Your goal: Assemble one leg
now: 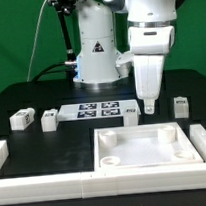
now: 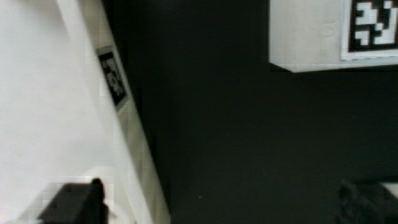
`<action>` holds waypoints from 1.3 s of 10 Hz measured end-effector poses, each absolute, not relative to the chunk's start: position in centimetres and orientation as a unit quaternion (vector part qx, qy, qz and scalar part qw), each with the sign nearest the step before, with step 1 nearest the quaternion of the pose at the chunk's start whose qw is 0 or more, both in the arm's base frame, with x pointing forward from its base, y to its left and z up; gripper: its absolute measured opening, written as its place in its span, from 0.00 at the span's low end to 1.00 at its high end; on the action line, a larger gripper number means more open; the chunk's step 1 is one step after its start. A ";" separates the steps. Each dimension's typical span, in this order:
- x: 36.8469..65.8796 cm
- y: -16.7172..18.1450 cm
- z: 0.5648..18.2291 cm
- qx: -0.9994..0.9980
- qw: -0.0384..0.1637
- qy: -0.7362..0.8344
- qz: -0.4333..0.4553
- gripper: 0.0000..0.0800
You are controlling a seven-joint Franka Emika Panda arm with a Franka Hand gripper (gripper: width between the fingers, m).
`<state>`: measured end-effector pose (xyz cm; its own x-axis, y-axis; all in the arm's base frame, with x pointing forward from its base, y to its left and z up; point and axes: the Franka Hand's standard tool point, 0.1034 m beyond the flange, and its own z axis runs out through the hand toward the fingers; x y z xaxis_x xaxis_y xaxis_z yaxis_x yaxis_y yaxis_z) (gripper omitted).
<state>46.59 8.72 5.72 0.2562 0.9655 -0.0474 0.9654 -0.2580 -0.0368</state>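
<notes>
White-block step: hovered low over the bench (image 1: 20, 97) with the hand (image 1: 148, 94) wide open and empty, beside the leg (image 1: 132, 111) off the end of the marker board (image 1: 97, 110), and probably needed centring across it before lowering.
</notes>
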 end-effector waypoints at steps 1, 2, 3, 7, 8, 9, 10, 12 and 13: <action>46.6 8.7 5.7 -0.814 -0.001 -0.580 0.030 0.81; 46.6 8.7 5.7 -0.842 -0.002 -0.538 0.030 0.81; 46.6 8.7 5.7 -0.864 -0.003 -0.502 0.030 0.81; 43.7 10.3 4.7 -0.970 -0.001 -0.241 0.029 0.81; 43.4 11.2 4.7 -0.982 0.001 -0.187 0.031 0.81; 43.1 12.1 4.7 -0.994 0.005 -0.106 0.033 0.81; 42.9 13.2 4.7 -0.998 0.008 -0.044 0.035 0.81; 42.6 14.8 4.7 -0.998 0.016 0.053 0.040 0.81; 42.5 15.2 4.7 -0.995 0.018 0.091 0.043 0.81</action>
